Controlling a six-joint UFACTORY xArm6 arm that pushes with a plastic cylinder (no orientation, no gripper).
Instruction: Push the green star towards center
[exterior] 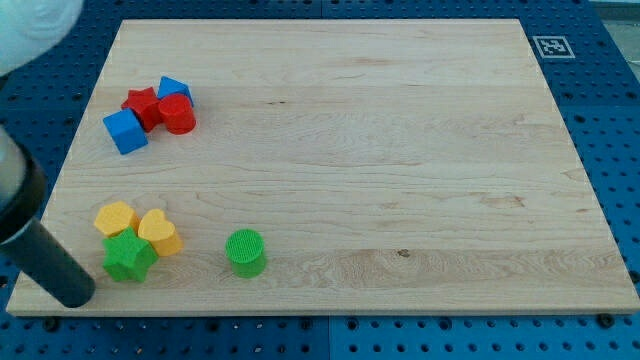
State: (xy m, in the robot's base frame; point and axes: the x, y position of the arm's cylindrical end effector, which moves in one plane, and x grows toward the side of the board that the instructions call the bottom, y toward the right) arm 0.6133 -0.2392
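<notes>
Eight blocks, green star just right of my tip

My tip [72,296] rested at the board's [400,150] lower left edge, touching nothing, apparently a small gap short of the green star [128,258]. That star sat just to the view's right of my tip, touching the yellow heart [158,231] and yellow hexagon-like block [116,217] above it. Further right of the star stood a green cylinder [245,251].

Top left: you have a red star [141,104], red cylinder [178,115] and two blue blocks [125,131] [173,90] clustered.
Bottom left: you see two yellow blocks [116,217] [159,231] touching.
Beside them: green cylinder [245,251], apart, on your wooden board [400,150].
</notes>
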